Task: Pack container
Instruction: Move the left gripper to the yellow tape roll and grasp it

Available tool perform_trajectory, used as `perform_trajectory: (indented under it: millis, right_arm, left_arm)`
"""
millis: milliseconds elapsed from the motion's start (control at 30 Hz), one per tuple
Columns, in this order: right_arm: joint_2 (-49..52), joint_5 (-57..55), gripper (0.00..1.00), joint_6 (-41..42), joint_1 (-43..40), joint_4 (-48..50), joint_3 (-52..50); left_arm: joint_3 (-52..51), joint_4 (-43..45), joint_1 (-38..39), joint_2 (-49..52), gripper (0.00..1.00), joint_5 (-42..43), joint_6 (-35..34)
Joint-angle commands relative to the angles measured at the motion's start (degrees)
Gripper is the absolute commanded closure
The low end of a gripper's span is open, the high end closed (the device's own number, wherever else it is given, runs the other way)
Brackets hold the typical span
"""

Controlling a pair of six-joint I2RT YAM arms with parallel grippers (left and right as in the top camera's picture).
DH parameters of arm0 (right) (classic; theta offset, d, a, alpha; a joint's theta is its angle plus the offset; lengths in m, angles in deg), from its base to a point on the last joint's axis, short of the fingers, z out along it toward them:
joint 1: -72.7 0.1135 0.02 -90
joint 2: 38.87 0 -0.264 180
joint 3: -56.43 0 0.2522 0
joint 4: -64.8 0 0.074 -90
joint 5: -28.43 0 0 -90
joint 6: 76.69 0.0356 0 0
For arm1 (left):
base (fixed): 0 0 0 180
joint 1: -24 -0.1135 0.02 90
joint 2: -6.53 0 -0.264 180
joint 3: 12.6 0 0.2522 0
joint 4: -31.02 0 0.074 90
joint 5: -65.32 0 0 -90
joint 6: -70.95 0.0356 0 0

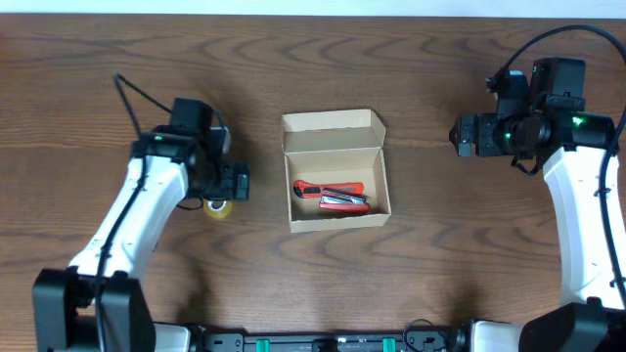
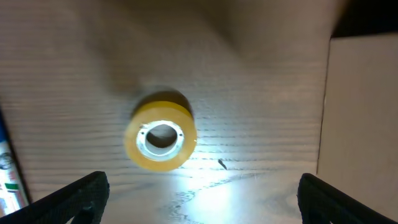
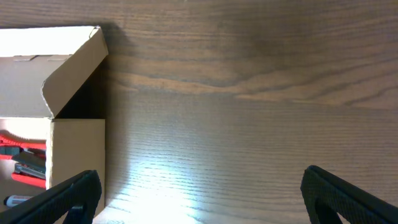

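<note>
The container (image 1: 335,171) is a tan cardboard box at the table's middle, its flap lid open toward the back. Red-handled tools (image 1: 330,197) lie inside it. A yellow tape roll (image 1: 218,207) lies flat on the table left of the box. My left gripper (image 1: 231,184) hovers beside the roll, open and empty. In the left wrist view the roll (image 2: 160,138) sits ahead of the open fingers (image 2: 202,199), with the box wall (image 2: 360,112) at the right. My right gripper (image 1: 464,135) is open and empty, well right of the box. The right wrist view shows the box (image 3: 78,155) at the left of the open fingers (image 3: 202,199).
A white pen-like object with green print (image 2: 9,174) lies at the left edge of the left wrist view. The dark wooden table (image 1: 440,274) spreads around the box. The arm bases stand at the front edge.
</note>
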Motion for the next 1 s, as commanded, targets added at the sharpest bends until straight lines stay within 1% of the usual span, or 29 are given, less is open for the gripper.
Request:
perform_trajectory:
  millis: [0, 167, 533, 967]
  right_arm:
    - [0.3, 0.7, 0.01, -0.6, -0.3, -0.2, 0.0]
    - [0.3, 0.9, 0.01, -0.5, -0.3, -0.2, 0.0]
    - [0.3, 1.1, 0.01, -0.5, -0.3, -0.7, 0.0]
    - [0.3, 1.1, 0.01, -0.5, -0.3, -1.0, 0.0]
  left_arm:
    - [0.3, -0.4, 1.8, 1.0, 0.05, -0.9, 0.5]
    - [0.0, -0.2, 3.3, 1.6, 0.05, -2.0, 0.4]
    - [-1.8, 1.2, 3.5, 2.1, 0.05, -1.9, 1.0]
    - [-1.9, 3.9, 3.6, 9.4, 0.05, -0.3, 1.1]
